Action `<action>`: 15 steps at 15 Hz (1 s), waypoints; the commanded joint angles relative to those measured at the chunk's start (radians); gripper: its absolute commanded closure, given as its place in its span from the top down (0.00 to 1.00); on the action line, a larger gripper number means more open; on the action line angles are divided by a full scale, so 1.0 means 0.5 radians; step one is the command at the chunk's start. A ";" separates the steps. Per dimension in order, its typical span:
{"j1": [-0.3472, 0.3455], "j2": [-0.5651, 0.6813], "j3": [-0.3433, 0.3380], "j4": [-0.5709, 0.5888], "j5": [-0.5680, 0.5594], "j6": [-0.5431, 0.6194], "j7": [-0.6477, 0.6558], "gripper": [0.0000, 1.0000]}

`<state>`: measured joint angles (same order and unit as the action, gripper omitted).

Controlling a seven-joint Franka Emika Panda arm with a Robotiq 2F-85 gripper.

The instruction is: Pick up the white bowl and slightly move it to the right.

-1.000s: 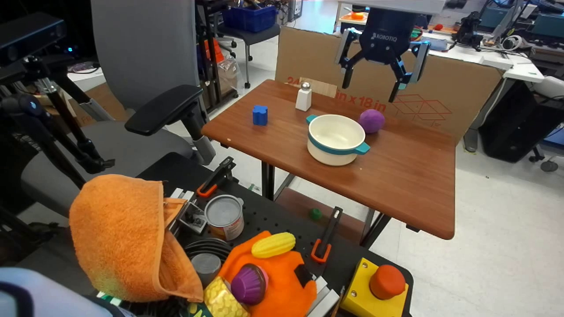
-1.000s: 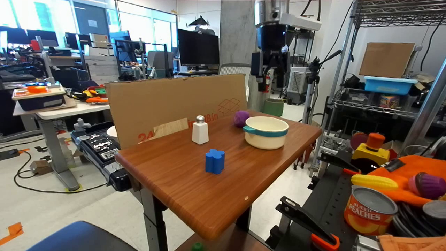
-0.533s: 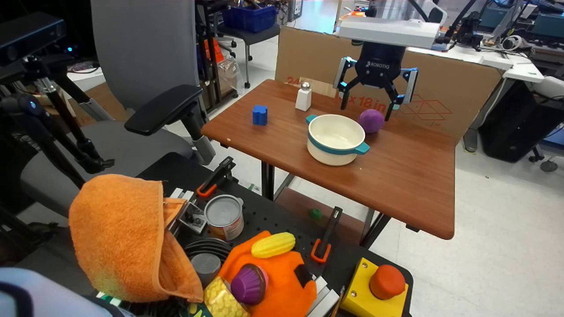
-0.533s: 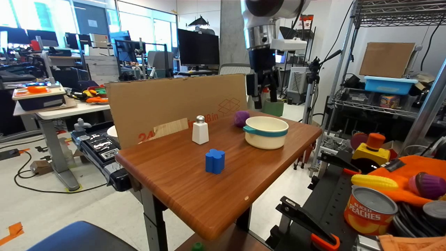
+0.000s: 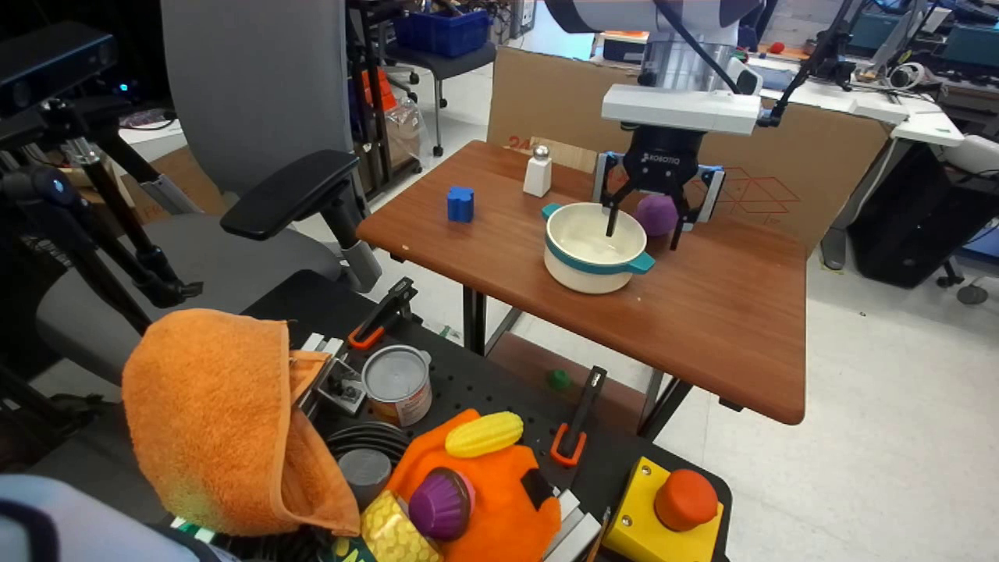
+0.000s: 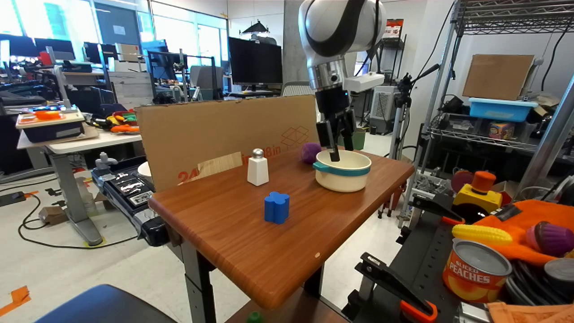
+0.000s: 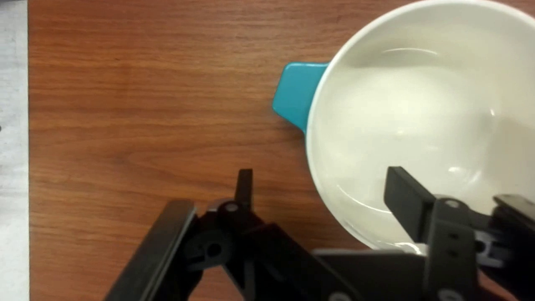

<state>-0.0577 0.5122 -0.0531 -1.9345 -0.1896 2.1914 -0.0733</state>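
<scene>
Evidently, left to right in an exterior view, the table point(image 6: 215, 224) bore an upright white shaker point(image 6: 258, 172), a blue block point(image 6: 276, 208) and a purple ball point(image 6: 310, 153). Near the ball stood the white bowl point(image 6: 343, 181), upright on the table, with the gripper point(image 7: 320, 171) over its edge, fingers point(image 7: 407, 200) spread wide. Farther right, I read "SLICED PEACHES" on a can point(image 6: 477, 272). In an exterior view both teal handles point(image 5: 641, 263) showed, while the gripper partly hid the ball. The wrist view looked down on the rim point(image 7: 310, 138) between the fingers.

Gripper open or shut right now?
Open: in the wrist view the gripper has its fingers wide apart, one over the white bowl, the other outside its rim.
</scene>
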 commanded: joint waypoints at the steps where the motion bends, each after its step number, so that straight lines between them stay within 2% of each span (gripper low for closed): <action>1: 0.030 0.105 -0.010 0.120 -0.049 -0.037 -0.023 0.51; 7: 0.066 0.118 -0.006 0.143 -0.073 -0.071 -0.025 0.05; 8: 0.068 0.111 -0.005 0.143 -0.071 -0.085 -0.028 0.01; 11: 0.054 0.065 0.014 0.139 -0.037 -0.128 -0.067 0.00; 15: 0.029 -0.133 0.020 0.032 -0.069 -0.237 -0.230 0.02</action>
<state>-0.0306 0.5301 -0.0505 -1.8750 -0.2094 2.1136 -0.1190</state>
